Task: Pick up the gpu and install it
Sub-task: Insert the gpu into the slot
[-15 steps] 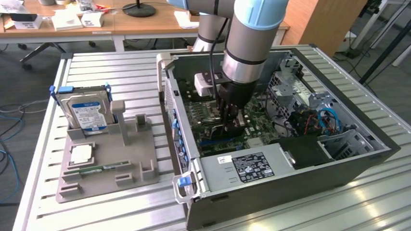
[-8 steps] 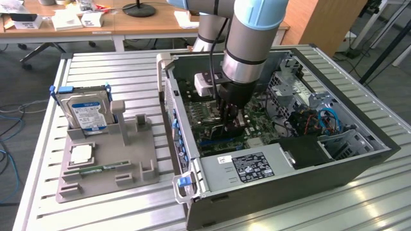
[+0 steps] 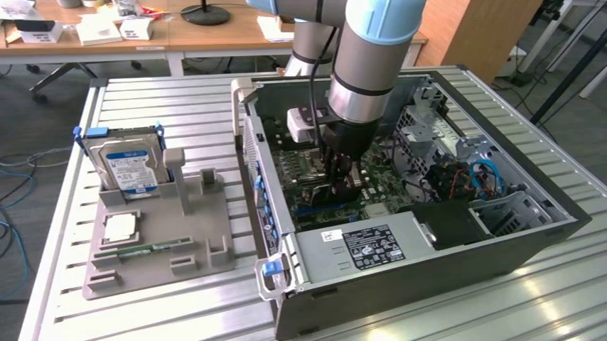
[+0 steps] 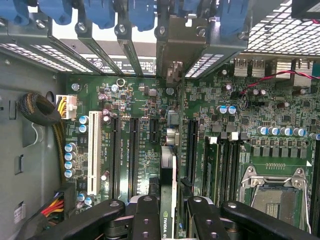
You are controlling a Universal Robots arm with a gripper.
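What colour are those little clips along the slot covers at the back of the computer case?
Blue clips, clearest in the wrist view.

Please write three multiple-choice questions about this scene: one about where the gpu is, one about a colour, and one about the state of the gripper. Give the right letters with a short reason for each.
1. Where is the gpu?
A. On the grey holder beside the case
B. Inside the computer case, over the motherboard
C. On the wooden desk behind

2. What colour is the label on the hard drive?
A. Blue and white
B. Red and yellow
C. Plain black

3. What is the state of the gripper?
A. Open above the holder
B. Shut on the memory stick
C. Shut on the gpu

Answers:
1 B: the wrist view shows the card edge-on between the fingers, above the motherboard slots, and the exterior view shows the arm reaching into the computer case.
2 A: the label shows blue and white in the exterior view.
3 C: both fingers press on the thin card.
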